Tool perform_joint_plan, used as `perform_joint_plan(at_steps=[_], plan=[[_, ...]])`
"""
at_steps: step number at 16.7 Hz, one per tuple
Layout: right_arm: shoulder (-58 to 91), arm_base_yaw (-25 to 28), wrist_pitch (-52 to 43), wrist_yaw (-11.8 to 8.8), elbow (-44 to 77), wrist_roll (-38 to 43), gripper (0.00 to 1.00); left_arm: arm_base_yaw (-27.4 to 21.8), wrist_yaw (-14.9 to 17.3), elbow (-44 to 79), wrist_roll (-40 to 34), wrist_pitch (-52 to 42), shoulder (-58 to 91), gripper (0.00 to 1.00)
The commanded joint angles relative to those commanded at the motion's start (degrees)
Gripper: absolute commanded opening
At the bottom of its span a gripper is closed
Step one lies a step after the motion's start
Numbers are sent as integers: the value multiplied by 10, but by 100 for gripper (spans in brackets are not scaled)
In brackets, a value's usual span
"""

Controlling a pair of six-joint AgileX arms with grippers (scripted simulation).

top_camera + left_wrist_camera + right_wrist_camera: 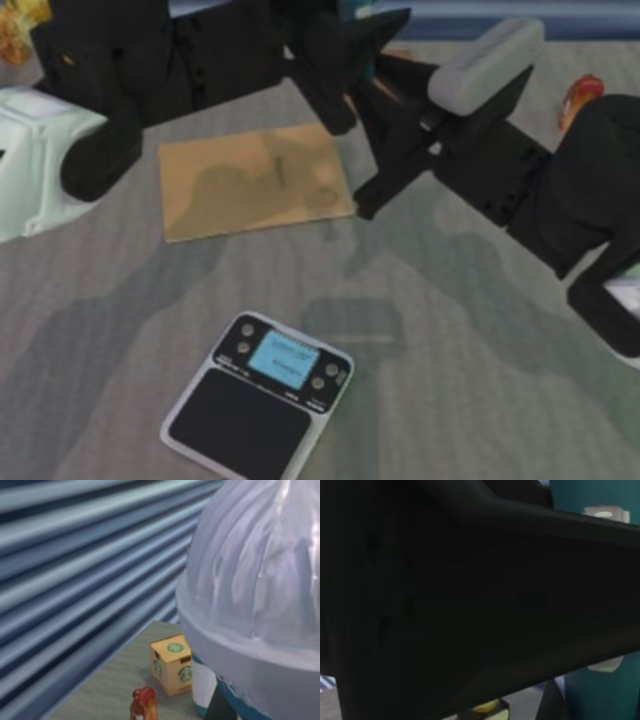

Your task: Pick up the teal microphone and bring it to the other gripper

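1. The teal microphone (356, 10) is off the table, at the far edge of the top view near the middle, where only a small teal patch of it shows between my 2 arms
2. My left gripper (335, 70) reaches in from the top view's left. Its wrist view is filled by the microphone's white head (250, 580), with a dark finger (220, 706) against the teal handle below it. From that I judge these jaws are pinched on the handle, though the grip itself is hidden
3. My right gripper (385, 130) comes in from the right, grey housing behind it, and in the top view its 2 fingers stand spread apart
4. In the right wrist view a dark finger crosses most of the picture, and the teal handle (600, 690) with its white switch strip shows just behind it
5. The move turns on this: the microphone lies just beyond my right jaws, toward the table's far edge. With so little showing from above, its long axis seems near upright, head towards my left wrist
6. My left arm carries it, so my right jaws need only take the bare handle
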Motion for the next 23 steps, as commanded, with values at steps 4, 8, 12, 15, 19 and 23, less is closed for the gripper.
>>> perform_joint_plan(at_steps=[4, 8, 12, 15, 19, 23], plan=[[0, 0, 0, 0, 0, 0, 0, 0, 0, 0, 0, 0, 0, 0], [0, 0, 0, 0, 0, 0, 0, 0, 0, 0, 0, 0, 0, 0], [0, 0, 0, 0, 0, 0, 8, 0, 0, 0, 0, 0, 0, 0], [0, 0, 0, 0, 0, 0, 30, 0, 0, 0, 0, 0, 0, 0], [0, 0, 0, 0, 0, 0, 60, 0, 0, 0, 0, 0, 0, 0], [0, 0, 0, 0, 0, 0, 90, 0, 0, 0, 0, 0, 0, 0]])
